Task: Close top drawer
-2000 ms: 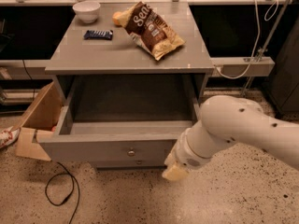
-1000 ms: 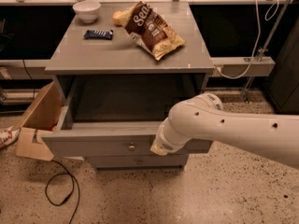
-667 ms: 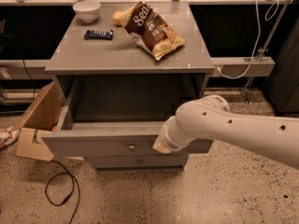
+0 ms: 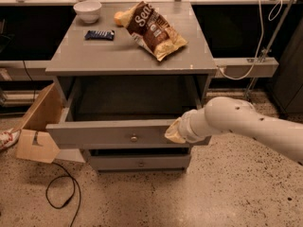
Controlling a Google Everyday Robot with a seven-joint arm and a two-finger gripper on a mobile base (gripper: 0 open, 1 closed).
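The top drawer (image 4: 104, 135) of the grey cabinet (image 4: 128, 56) stands partly pulled out, with its small brass knob (image 4: 134, 137) centred on the front. The inside of the drawer looks dark and empty. My white arm reaches in from the right. My gripper (image 4: 174, 131) sits against the right end of the drawer front, to the right of the knob.
On the cabinet top lie a white bowl (image 4: 87, 10), a dark candy bar (image 4: 99, 34) and a brown chip bag (image 4: 156, 30). A lower drawer (image 4: 140, 163) is shut. An open cardboard box (image 4: 35, 126) stands at the left, with a black cable (image 4: 61, 193) on the floor.
My gripper moved forward to the right end of the drawer front. The drawer has slid back into the cabinet, so less of it sticks out now.
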